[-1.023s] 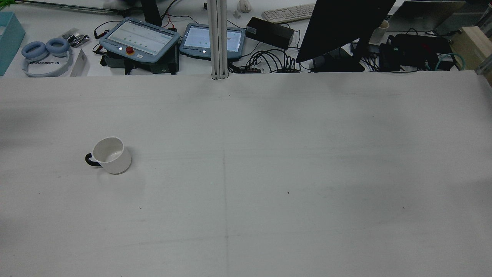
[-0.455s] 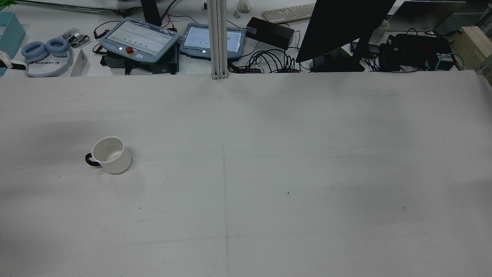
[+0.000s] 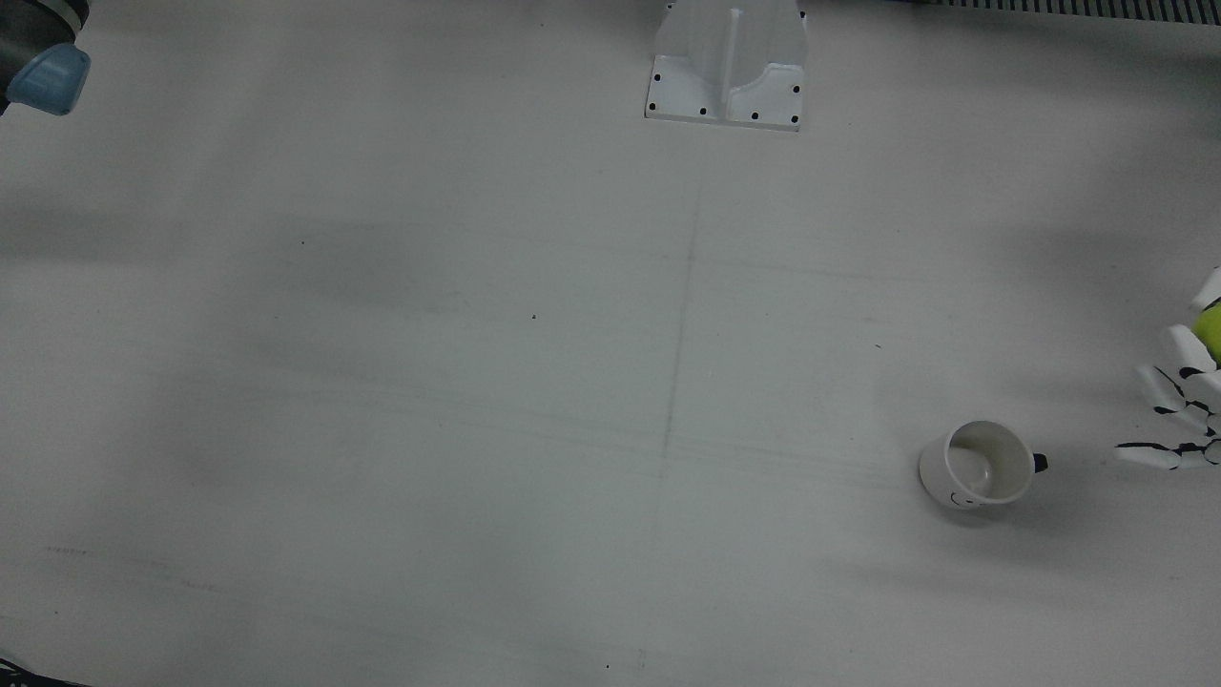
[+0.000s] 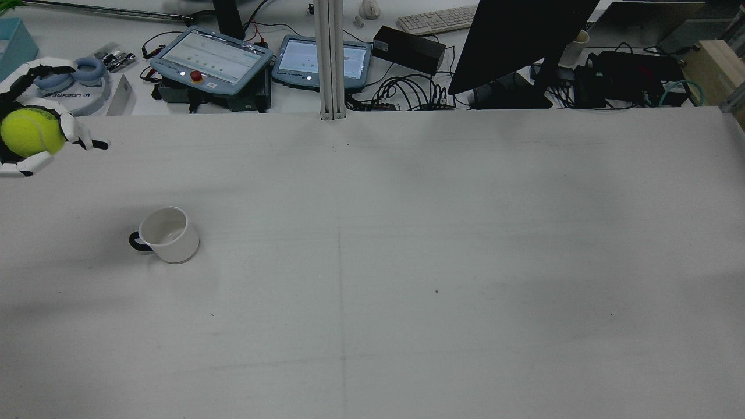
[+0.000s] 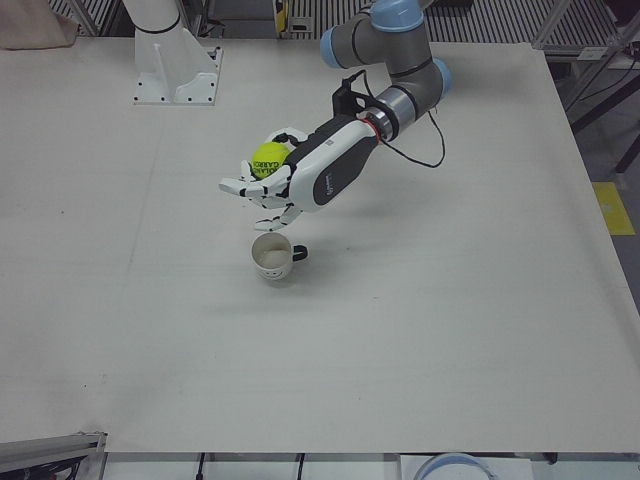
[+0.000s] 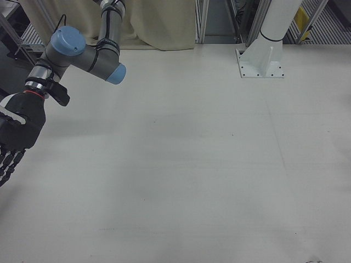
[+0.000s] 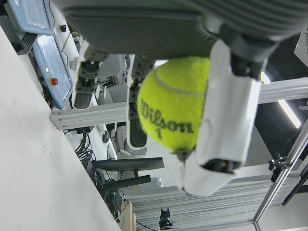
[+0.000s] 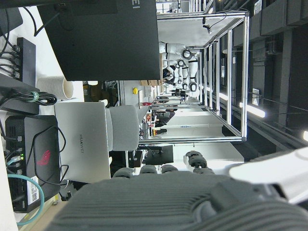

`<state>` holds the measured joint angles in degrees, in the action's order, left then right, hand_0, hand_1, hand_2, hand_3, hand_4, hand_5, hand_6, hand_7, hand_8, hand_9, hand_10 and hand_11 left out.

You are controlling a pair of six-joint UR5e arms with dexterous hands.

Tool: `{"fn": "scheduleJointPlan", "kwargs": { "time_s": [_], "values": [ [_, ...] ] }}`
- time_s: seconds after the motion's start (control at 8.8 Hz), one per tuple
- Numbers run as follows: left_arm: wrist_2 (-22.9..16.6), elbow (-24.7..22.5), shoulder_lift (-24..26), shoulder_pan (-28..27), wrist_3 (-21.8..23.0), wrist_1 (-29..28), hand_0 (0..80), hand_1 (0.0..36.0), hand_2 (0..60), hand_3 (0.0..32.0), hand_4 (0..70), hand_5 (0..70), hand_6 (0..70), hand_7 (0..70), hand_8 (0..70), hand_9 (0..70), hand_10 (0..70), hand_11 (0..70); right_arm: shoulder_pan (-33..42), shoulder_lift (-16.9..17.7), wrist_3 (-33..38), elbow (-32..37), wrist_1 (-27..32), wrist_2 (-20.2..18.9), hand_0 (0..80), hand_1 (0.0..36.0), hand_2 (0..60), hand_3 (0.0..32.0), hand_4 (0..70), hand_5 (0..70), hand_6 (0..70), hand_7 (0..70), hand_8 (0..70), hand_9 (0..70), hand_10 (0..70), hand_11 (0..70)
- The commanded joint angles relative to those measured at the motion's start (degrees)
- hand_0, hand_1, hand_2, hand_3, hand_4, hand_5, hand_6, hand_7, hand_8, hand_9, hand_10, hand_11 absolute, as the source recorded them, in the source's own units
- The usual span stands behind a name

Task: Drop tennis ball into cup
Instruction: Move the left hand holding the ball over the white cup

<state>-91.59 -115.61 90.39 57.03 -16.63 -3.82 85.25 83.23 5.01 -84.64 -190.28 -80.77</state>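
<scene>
The white cup (image 5: 272,257) stood upright on the worktop (image 5: 420,330), its dark handle (image 5: 299,254) turned to the right in the left-front view, its mouth open and nothing inside it. Just beyond it, raised above the worktop and not touching the cup, the left hand (image 5: 290,180) gripped the yellow tennis ball (image 5: 268,160), fingers (image 7: 226,120) curled round it so the maker's name showed between them. In the rear view the ball (image 4: 30,132) sat in the hand (image 4: 35,125) at the far left edge, farther out than the cup (image 4: 169,234). The right hand (image 6: 13,139) hung at the opposite side of the worktop, well apart from the cup, its fingers extended level and holding nothing.
</scene>
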Motion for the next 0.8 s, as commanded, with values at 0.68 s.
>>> {"fn": "scheduleJointPlan", "kwargs": {
  "time_s": [0.68],
  "values": [
    [11.9, 13.1, 8.9, -16.2, -0.4, -3.1, 80.0, 36.0, 46.4, 25.6, 3.8, 29.3, 62.8, 58.1, 44.2, 38.4, 12.8, 22.4, 0.0, 0.0, 0.0, 0.0, 0.0, 0.0, 0.0, 0.0, 0.0, 0.0, 0.0, 0.0, 0.0, 0.0, 0.0, 0.0, 0.0, 0.0]
  ]
}}
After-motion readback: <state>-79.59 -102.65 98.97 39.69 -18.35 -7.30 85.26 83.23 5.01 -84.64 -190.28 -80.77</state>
